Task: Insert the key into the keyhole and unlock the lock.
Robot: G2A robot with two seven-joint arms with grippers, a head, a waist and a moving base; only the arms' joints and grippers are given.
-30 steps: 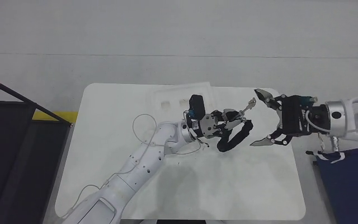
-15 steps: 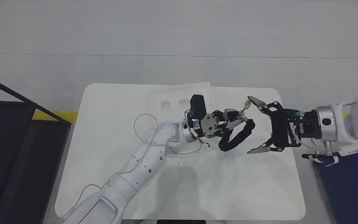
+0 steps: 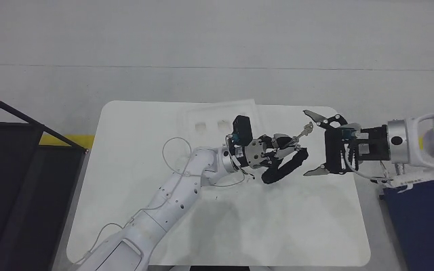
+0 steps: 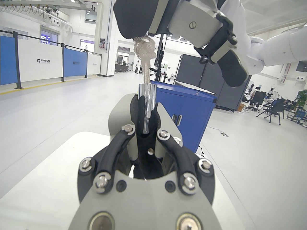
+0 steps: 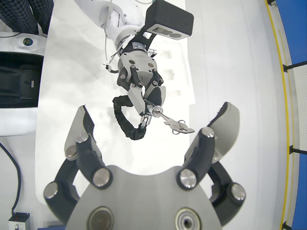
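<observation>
Clamping the black cable lock (image 5: 156, 110) by its chrome cylinder between the closed fingers of the left gripper (image 4: 146, 113), over the white tabletop (image 3: 135, 169), cable loop drooping beneath. Carrying the flat silver key (image 5: 176, 124) with blade sunk into the cylinder's end, head pointing at the right gripper (image 3: 305, 143). Spread wide open there, one black pad (image 4: 136, 8) right at the key's head, the other well apart; contact impossible to tell.

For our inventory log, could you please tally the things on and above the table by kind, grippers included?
cable lock: 1
key: 1
tray: 1
grippers: 2, the left gripper and the right gripper
Total: 5
</observation>
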